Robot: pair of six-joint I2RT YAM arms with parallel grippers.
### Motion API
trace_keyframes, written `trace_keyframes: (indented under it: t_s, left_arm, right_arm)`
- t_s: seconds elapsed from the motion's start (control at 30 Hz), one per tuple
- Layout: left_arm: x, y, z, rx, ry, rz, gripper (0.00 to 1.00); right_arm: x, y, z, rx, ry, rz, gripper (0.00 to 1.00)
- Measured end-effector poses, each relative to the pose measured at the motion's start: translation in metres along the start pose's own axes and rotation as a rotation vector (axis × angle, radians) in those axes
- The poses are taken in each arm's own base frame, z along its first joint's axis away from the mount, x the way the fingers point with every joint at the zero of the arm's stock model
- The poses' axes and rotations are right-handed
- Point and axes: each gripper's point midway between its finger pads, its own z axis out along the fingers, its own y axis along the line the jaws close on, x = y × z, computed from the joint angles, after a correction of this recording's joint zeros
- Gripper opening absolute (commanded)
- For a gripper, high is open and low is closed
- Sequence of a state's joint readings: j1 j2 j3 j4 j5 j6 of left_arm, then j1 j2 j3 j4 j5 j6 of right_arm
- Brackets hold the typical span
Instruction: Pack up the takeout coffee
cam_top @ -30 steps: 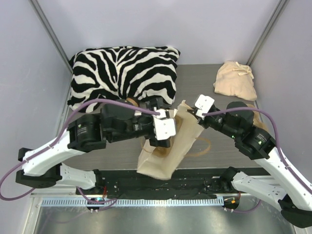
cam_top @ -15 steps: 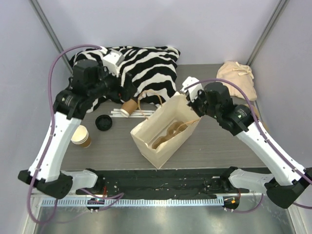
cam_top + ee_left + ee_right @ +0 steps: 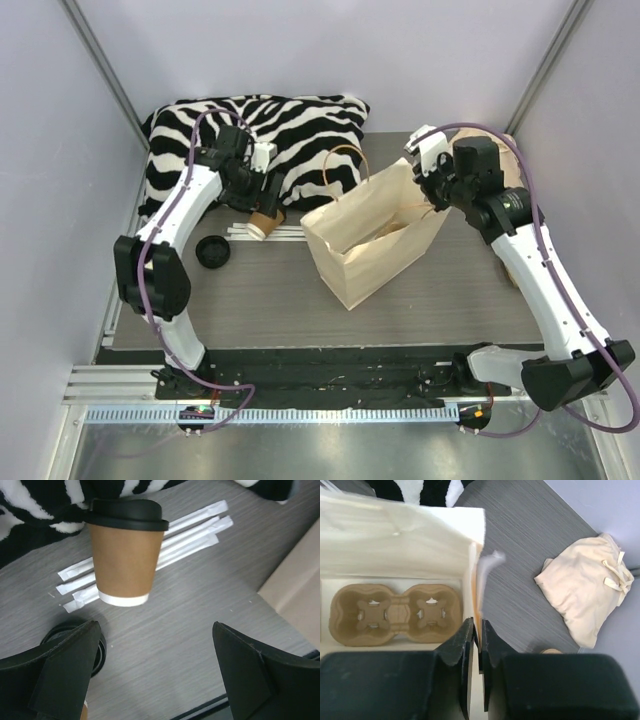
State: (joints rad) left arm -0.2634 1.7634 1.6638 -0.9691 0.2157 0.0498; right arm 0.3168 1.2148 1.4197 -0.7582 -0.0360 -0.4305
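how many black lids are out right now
2. One black lid sits on the brown cup by the straws; the other lies loose on the table left of it. The left arm may hide more.

Both arms are built of white tubular links joined by bulky black joints: the left arm (image 3: 185,205) at frame left, the right arm (image 3: 545,285) at frame right. A purple cable (image 3: 205,125) runs along each. A white block (image 3: 424,141) caps each wrist. The left hand (image 3: 155,675) has broad matte-black fingers; the right hand (image 3: 477,630) has black fingers tapering to slim tips.
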Motion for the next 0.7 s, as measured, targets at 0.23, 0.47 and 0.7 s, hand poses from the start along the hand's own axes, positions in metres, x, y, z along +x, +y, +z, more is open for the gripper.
trace_keyframes:
  t_s: [0.23, 0.47, 0.7]
  left_arm:
    - [0.001, 0.018, 0.047, -0.009, 0.067, 0.074, 1.00]
    - [0.015, 0.027, 0.084, 0.007, 0.142, 0.110, 1.00]
    - [0.013, 0.031, 0.097, 0.004, 0.129, 0.120, 0.99]
  right_arm:
    - [-0.011, -0.007, 0.009, -0.018, 0.039, 0.011, 0.87]
    - [-0.039, -0.016, -0.012, -0.008, 0.000, 0.046, 0.94]
    - [-0.080, -0.027, -0.043, 0.011, -0.098, 0.081, 0.97]
